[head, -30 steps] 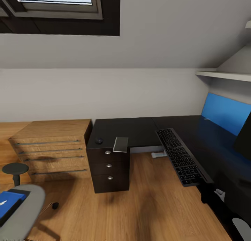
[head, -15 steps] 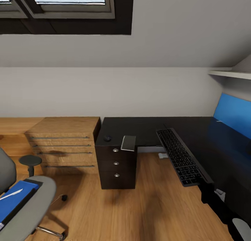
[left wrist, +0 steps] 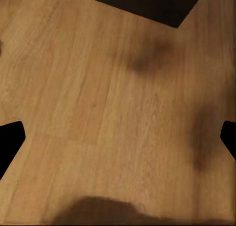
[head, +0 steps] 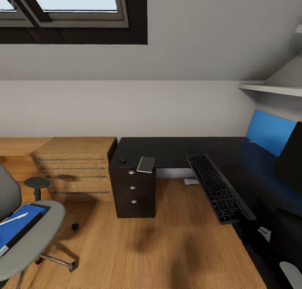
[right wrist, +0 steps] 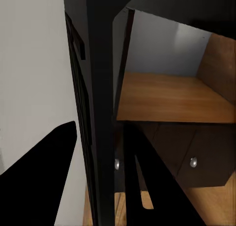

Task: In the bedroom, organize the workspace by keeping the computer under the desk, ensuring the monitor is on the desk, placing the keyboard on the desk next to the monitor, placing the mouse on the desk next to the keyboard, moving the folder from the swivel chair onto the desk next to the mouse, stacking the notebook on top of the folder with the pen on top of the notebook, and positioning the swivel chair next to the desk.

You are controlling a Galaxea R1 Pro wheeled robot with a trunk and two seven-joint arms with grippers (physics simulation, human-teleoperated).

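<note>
Folder [head: 16,230]: flat blue rectangle on padded grey swivel chair [head: 35,243].

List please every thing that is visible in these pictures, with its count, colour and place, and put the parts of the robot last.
desk: 1, black top, blue back panel; centre to right, against the wall
keyboard: 1, silver-grey, dark keys; held in the right gripper
monitor: 1, black; far right on the desk, cut by the frame
small dark round object: 1; on the desk above the drawers
flat grey object: 1; beside it, overhanging the edge
wooden drawer unit: 1, light wood; left of the desk
swivel chair: 1, grey; lower left
folder: 1, blue; on the chair seat
pen: 1, white; on the folder
left gripper: jaws black, wide apart, over the wooden floor
right gripper: jaws black, near the desk's edge
</note>
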